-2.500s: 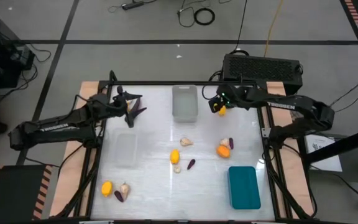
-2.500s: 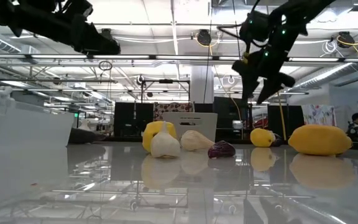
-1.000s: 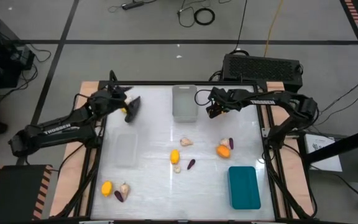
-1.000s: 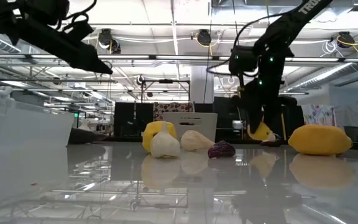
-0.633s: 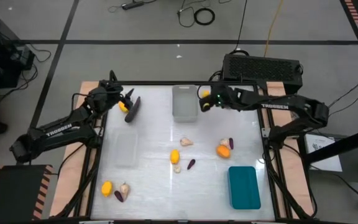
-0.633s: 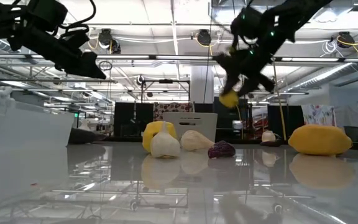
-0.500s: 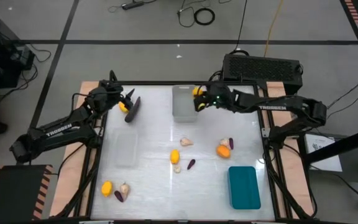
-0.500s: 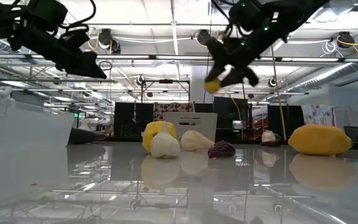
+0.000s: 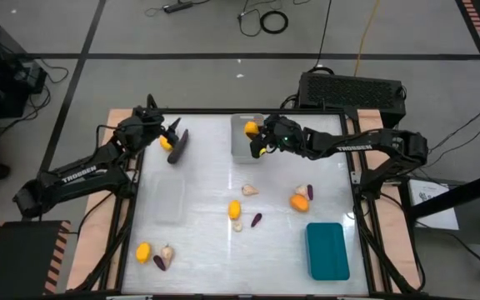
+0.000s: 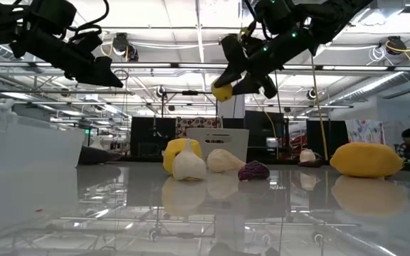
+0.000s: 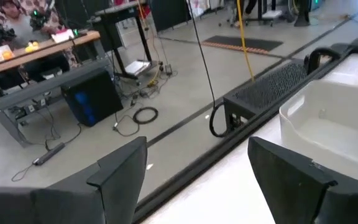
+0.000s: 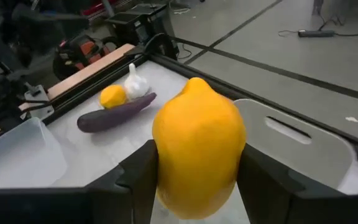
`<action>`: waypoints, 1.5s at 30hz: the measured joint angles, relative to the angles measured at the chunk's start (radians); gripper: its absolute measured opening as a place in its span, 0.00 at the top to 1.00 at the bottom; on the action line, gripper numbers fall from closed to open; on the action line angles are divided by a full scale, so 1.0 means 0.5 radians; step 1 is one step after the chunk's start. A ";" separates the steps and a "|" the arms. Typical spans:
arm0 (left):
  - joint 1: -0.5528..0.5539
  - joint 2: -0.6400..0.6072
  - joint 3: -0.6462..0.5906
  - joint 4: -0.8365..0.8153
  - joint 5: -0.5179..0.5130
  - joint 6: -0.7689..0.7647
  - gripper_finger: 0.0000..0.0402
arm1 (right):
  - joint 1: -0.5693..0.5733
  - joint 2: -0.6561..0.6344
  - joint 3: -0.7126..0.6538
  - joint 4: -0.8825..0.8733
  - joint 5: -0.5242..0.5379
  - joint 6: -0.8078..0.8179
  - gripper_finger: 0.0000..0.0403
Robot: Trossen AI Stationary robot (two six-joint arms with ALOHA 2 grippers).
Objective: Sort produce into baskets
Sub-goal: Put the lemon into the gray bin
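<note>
You have three baskets (image 9: 327, 250) on the table, five yellow-orange fruits (image 9: 234, 208), four purple eggplants (image 9: 256, 220) and five garlic bulbs (image 9: 249, 190) (one bulb, upper left, shows only from the right wrist).

A grey concrete floor (image 9: 182, 75) crossed by dark tape lines surrounds the glossy white desk (image 9: 207, 192). Cables (image 9: 265, 18) lie coiled on it, and a black perforated box (image 9: 352, 87) sits behind the desk. Ceiling lights (image 10: 233, 44) and metal trusses (image 10: 155, 67) fill the room beyond, with a wooden workbench (image 11: 36, 53).
</note>
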State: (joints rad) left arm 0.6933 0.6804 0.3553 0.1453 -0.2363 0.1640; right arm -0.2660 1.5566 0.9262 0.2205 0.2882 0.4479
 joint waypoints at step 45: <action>0.000 0.000 0.016 0.108 0.272 -0.035 0.28 | 0.284 0.231 0.875 -2.237 -0.433 0.383 0.34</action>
State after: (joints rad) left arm 0.6933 0.6804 0.3634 0.1993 -0.1001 0.1463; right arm -0.1238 1.6722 1.3636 -0.8978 0.0719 0.6394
